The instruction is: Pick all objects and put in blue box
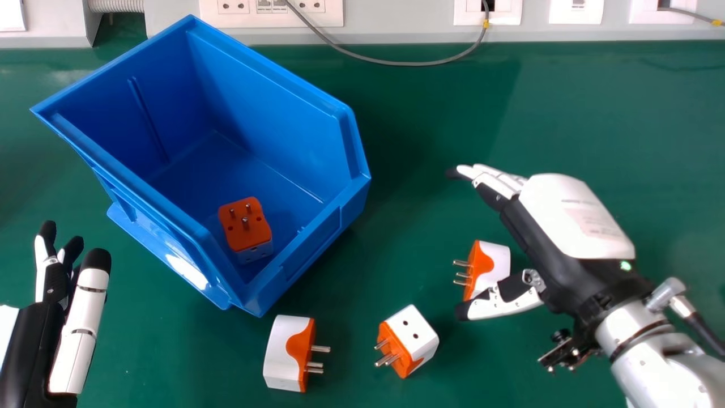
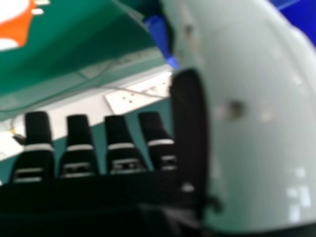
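Observation:
My right hand (image 1: 566, 221) is open above the table at the right, its thumb over part of an orange-and-white plug adapter (image 1: 491, 266). In the right hand view that adapter (image 2: 15, 24) shows apart from the straight fingers of my right hand (image 2: 118, 143). A second adapter (image 1: 416, 334) lies tilted at front centre, and a third (image 1: 286, 351) rests left of it, pins pointing right. Inside the blue box (image 1: 294, 85) sits another adapter (image 1: 246, 226), pins up. My left hand (image 1: 73, 317) stays open at the left edge, holding nothing.
White wall sockets (image 1: 272, 14) line the back edge of the green table (image 1: 623, 124), and a grey cable (image 1: 396, 62) droops onto it. The box's raised walls stand between my two hands. Bare tabletop extends behind my right hand.

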Action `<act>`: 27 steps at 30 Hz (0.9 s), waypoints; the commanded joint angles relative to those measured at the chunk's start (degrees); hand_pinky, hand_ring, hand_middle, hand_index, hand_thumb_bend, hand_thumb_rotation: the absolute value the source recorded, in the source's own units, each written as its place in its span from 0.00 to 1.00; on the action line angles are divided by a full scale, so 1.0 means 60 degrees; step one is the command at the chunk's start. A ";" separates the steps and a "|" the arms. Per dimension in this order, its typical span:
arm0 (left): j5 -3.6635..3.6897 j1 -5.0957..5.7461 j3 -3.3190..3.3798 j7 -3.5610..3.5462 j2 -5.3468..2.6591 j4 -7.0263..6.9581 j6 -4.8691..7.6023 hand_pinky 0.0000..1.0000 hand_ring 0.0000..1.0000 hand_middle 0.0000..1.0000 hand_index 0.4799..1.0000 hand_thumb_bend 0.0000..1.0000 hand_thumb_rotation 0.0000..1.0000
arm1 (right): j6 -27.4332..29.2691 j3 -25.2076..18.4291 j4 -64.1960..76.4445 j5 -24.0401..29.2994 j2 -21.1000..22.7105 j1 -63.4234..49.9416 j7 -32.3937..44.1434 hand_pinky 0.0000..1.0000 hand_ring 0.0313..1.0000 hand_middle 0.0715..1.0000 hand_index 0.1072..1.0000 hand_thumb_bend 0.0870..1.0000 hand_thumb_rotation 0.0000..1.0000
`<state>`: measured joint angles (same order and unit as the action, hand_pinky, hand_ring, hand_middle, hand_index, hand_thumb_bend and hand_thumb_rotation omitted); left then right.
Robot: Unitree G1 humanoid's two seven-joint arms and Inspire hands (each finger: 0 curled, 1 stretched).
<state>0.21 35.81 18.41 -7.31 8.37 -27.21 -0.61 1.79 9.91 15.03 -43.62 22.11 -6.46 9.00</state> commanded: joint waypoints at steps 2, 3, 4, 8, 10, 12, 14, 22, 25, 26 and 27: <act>0.0140 -0.0002 0.0116 -0.0009 0.0028 -0.0135 0.0135 0.89 0.97 1.00 1.00 0.44 1.00 | -0.0082 0.0119 -0.0334 -0.0178 -0.0095 0.0287 -0.0409 0.84 0.92 0.93 0.89 0.68 0.23; 0.0135 -0.0010 0.0123 -0.0008 0.0034 -0.0125 0.0130 0.90 0.97 1.00 1.00 0.44 1.00 | -0.0100 0.0150 -0.0434 -0.0211 -0.0104 0.0321 -0.0460 0.84 0.92 0.93 0.89 0.68 0.23; 0.0126 -0.0015 0.0124 -0.0001 0.0039 -0.0133 0.0115 0.90 0.97 1.00 1.00 0.44 1.00 | -0.0124 0.0187 -0.0540 -0.0246 -0.0111 0.0364 -0.0509 0.84 0.92 0.93 0.89 0.68 0.24; 0.0055 -0.0084 0.0132 0.0046 0.0058 -0.0060 0.0134 0.90 0.97 1.00 1.00 0.44 1.00 | -0.0251 0.0368 -0.1216 -0.0445 -0.0166 0.0660 -0.0787 0.85 0.92 0.93 0.90 0.69 0.24; 0.0015 -0.0095 0.0143 0.0053 0.0073 -0.0049 0.0158 0.90 0.97 1.00 1.00 0.44 1.00 | -0.0292 0.0449 -0.1498 -0.0499 -0.0175 0.0801 -0.0915 0.85 0.92 0.93 0.90 0.70 0.23; -0.0021 -0.0113 0.0147 0.0055 0.0085 -0.0051 0.0169 0.90 0.97 1.00 1.00 0.44 1.00 | -0.0315 0.0513 -0.1730 -0.0541 -0.0183 0.0921 -0.1018 0.85 0.92 0.93 0.90 0.70 0.23; -0.0032 -0.0147 0.0164 0.0041 0.0104 0.0002 0.0197 0.90 0.97 1.00 1.00 0.44 1.00 | -0.0336 0.0614 -0.2095 -0.0630 -0.0187 0.1077 -0.1173 0.85 0.92 0.93 0.89 0.70 0.22; 0.0029 -0.0243 0.0236 0.0014 0.0105 0.0098 0.0135 0.90 0.97 1.00 1.00 0.44 1.00 | -0.0627 0.0981 -0.2756 -0.0919 -0.0130 0.1502 -0.1316 0.85 0.92 0.93 0.89 0.71 0.18; 0.0106 -0.0241 0.0241 -0.0014 0.0074 0.0056 0.0113 0.90 0.97 1.00 1.00 0.44 1.00 | -0.0663 0.1104 -0.3108 -0.0963 -0.0055 0.1705 -0.1355 0.85 0.92 0.93 0.89 0.71 0.17; 0.0122 -0.0237 0.0244 -0.0023 0.0071 0.0038 0.0105 0.90 0.97 1.00 1.00 0.43 1.00 | -0.0664 0.1135 -0.3224 -0.0986 -0.0046 0.1771 -0.1378 0.85 0.92 0.93 0.89 0.71 0.17; 0.0129 -0.0235 0.0246 -0.0028 0.0071 0.0027 0.0099 0.90 0.97 1.00 1.00 0.43 1.00 | -0.0663 0.1158 -0.3299 -0.0998 -0.0040 0.1814 -0.1401 0.85 0.92 0.93 0.89 0.70 0.16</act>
<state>0.22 34.45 19.28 -7.40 8.43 -26.10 -0.62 -2.04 16.73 -4.71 -49.30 21.09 2.90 1.94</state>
